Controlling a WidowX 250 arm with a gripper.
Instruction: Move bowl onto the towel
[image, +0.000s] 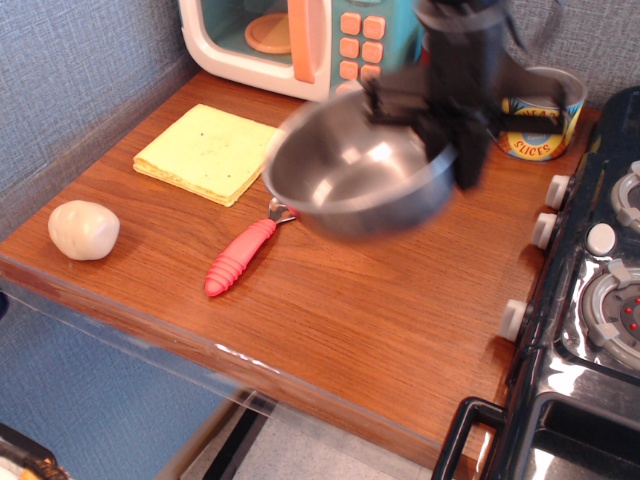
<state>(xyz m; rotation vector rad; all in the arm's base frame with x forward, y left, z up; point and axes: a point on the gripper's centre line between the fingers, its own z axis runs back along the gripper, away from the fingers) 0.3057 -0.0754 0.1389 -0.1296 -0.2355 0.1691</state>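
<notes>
The shiny steel bowl (350, 175) hangs in the air above the middle of the wooden counter, tilted and motion-blurred. My gripper (452, 150) is shut on the bowl's right rim, one finger inside and one outside. The pale-yellow towel (213, 151) lies flat at the back left of the counter, to the left of the bowl and apart from it.
A red-handled spoon (240, 255) lies under the bowl's left edge. A beige round lump (83, 229) sits at the front left. A toy microwave (300, 40) stands at the back, a pineapple can (543, 115) at back right, and a black stove (600, 300) along the right.
</notes>
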